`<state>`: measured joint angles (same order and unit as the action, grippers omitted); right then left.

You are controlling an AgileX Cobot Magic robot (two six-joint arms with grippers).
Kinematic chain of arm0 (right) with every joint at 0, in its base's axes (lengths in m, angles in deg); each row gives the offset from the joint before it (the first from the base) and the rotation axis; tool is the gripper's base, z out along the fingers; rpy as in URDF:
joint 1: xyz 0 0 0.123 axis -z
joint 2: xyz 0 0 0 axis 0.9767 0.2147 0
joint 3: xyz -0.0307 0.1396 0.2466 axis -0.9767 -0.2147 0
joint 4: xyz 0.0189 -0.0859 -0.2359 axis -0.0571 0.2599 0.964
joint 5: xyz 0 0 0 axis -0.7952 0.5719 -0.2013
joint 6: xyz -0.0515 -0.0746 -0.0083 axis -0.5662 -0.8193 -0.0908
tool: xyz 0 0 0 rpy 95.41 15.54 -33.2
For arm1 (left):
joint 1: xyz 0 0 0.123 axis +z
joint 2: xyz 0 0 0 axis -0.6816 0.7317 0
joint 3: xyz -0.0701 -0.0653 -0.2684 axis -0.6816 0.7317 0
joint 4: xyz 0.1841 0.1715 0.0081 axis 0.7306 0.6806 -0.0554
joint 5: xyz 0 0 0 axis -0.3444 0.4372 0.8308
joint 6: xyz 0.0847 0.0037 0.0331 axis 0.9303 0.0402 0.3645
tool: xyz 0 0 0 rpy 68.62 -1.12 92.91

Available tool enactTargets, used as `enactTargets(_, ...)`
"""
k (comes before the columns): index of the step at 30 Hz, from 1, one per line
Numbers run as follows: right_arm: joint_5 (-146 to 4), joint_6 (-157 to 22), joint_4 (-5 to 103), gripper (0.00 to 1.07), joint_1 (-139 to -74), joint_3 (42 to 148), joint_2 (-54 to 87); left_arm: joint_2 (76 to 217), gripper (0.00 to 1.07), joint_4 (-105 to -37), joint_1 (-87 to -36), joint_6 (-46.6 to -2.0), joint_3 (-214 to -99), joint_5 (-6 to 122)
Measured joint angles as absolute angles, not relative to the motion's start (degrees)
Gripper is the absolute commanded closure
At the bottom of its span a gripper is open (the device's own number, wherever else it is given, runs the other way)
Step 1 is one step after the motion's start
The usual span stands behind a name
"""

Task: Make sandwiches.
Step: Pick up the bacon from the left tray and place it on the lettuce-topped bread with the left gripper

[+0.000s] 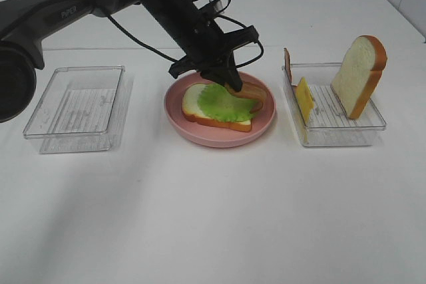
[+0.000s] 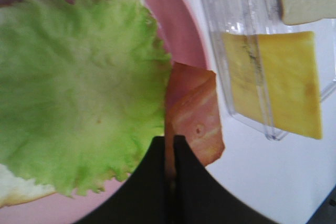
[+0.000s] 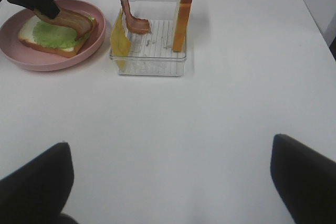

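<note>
A white bread slice topped with a ruffled green lettuce leaf lies on the round pink plate. My left gripper reaches over the plate's far right side. It is shut on a brown bacon strip, whose free end hangs over the lettuce edge and plate rim. The left wrist view shows the fingertips pinching the bacon beside the lettuce. My right gripper is open and empty over bare table. It does not show in the exterior high view.
A clear tray right of the plate holds an upright bread slice, a yellow cheese square and a second bacon strip. An empty clear tray stands left of the plate.
</note>
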<state>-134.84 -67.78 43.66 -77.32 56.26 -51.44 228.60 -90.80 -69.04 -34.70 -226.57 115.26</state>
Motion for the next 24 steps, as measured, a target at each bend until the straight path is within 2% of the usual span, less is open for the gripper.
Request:
enactTargets(8,-134.84,-67.78,43.66,0.1,-77.32,56.26,-51.44,228.6,1.07,-82.44,-68.64,-37.73,-226.57,115.03)
enactTargets(24,-134.84,-67.78,43.66,0.1,-77.32,56.26,-51.44,228.6,1.07,-78.66,-68.64,-39.51,-226.57,114.97)
